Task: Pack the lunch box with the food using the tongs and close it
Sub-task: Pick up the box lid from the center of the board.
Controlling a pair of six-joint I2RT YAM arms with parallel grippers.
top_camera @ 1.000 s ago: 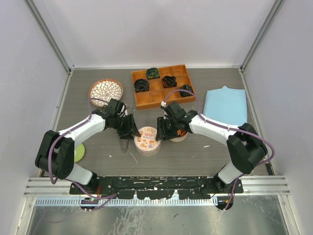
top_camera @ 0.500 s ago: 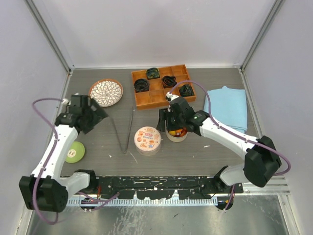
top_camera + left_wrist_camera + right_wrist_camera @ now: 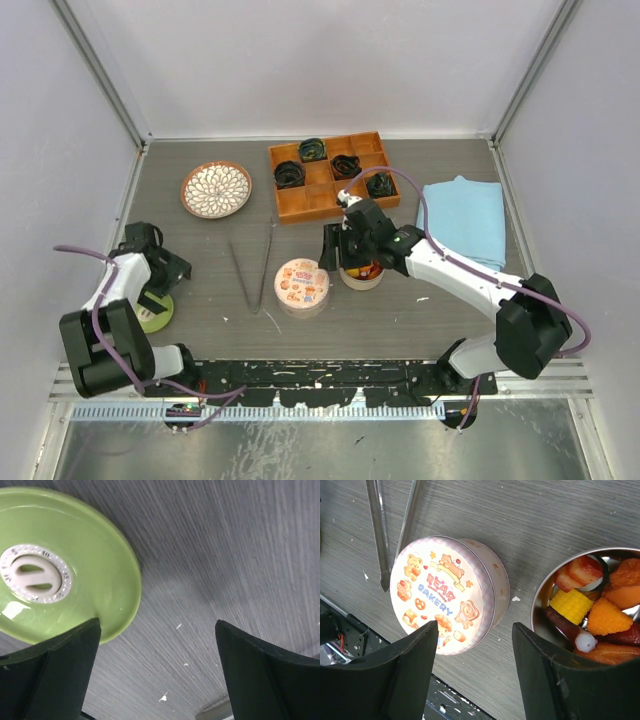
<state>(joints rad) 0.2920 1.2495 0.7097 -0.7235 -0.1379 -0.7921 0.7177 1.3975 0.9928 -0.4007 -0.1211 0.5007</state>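
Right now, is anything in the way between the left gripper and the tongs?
Nothing visible. Only bare table lies between the open left gripper and the tongs; the green disc sits beside the gripper, not in that path.

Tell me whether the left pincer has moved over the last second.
Yes. The left pincer swung left and nearer, away from the bear-printed tin, and now hangs open over the green disc.

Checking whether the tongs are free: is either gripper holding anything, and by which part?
Nothing is held. Tongs lie on the table; left gripper and right gripper have empty, open jaws.
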